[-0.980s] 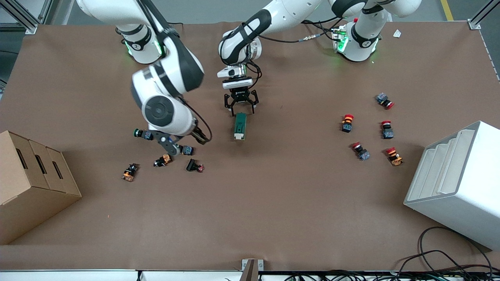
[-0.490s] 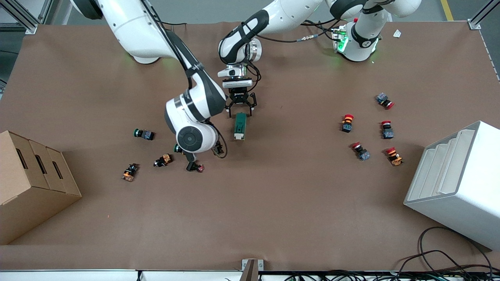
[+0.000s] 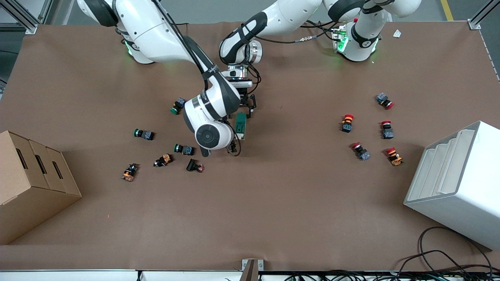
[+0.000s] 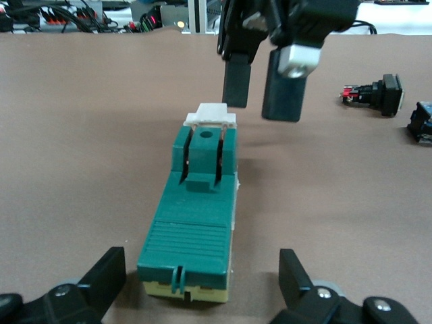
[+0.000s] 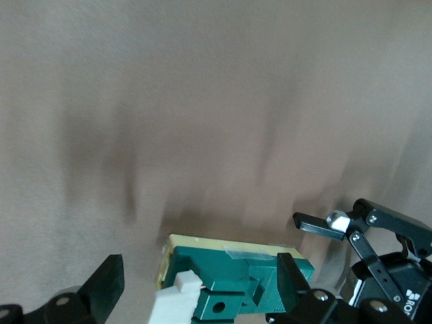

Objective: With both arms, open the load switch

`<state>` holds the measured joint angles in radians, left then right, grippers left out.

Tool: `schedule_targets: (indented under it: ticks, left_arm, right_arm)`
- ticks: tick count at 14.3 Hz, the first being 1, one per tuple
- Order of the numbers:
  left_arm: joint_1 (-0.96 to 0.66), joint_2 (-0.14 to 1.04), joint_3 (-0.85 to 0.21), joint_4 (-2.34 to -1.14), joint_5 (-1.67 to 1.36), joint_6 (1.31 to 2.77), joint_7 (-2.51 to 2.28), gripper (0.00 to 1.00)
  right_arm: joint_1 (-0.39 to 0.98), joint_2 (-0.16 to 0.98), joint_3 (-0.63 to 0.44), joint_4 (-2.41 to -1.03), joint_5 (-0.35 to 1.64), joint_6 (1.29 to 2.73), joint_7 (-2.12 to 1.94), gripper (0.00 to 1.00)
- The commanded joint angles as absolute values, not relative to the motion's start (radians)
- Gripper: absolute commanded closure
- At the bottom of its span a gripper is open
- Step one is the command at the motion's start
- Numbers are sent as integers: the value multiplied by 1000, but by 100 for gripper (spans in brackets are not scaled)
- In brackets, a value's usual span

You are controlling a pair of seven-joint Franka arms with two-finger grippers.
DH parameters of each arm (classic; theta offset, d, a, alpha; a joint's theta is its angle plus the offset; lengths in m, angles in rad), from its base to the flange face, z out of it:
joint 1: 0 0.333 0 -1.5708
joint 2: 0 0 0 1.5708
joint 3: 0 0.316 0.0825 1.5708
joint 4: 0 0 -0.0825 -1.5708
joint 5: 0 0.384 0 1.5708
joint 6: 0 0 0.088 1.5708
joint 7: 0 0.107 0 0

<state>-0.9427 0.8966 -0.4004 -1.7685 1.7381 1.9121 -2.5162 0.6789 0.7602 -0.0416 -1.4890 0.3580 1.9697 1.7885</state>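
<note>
The load switch (image 3: 241,123) is a dark-green block on a cream base, lying on the brown table mid-way between the arms. In the left wrist view the switch (image 4: 196,223) shows its white toggle (image 4: 211,115) at the end away from my left gripper. My left gripper (image 3: 245,107) (image 4: 202,270) is open and low, its fingers on either side of the switch's other end without touching. My right gripper (image 3: 219,149) (image 5: 200,277) is open, hanging over the table by the toggle end. Its fingers (image 4: 236,81) hover just above the toggle (image 5: 179,297). The switch (image 5: 236,270) lies below them.
Green, orange and black push-buttons (image 3: 183,148) lie scattered toward the right arm's end, and one green button (image 3: 177,105) is beside the right forearm. Red-capped buttons (image 3: 347,123) lie toward the left arm's end. A cardboard box (image 3: 31,183) and a white bin (image 3: 457,183) stand at the table's ends.
The right arm swung from over the push-button cluster across to the switch's toggle end. The left gripper sank a little around the switch's other end. The switch has not moved.
</note>
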Motion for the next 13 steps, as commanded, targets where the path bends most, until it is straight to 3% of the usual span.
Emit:
schedule_targets:
  ticks: [1,7,13]
  left_arm:
    - [-971,943,-388,-1763,1762,1852,-2526,0]
    - [-969,946,-388,-1758,1770,1850,-2530,0]
    - [-966,945,-388,-1758,1770,1850,-2526,0]
  right_arm:
    - [706,773,-52,-1476,379,1970,1836,0]
    - [721,765,-52,-1473,380,1948,1858,0]
    - [719,764,-52,-1395,382,1748,1855,0]
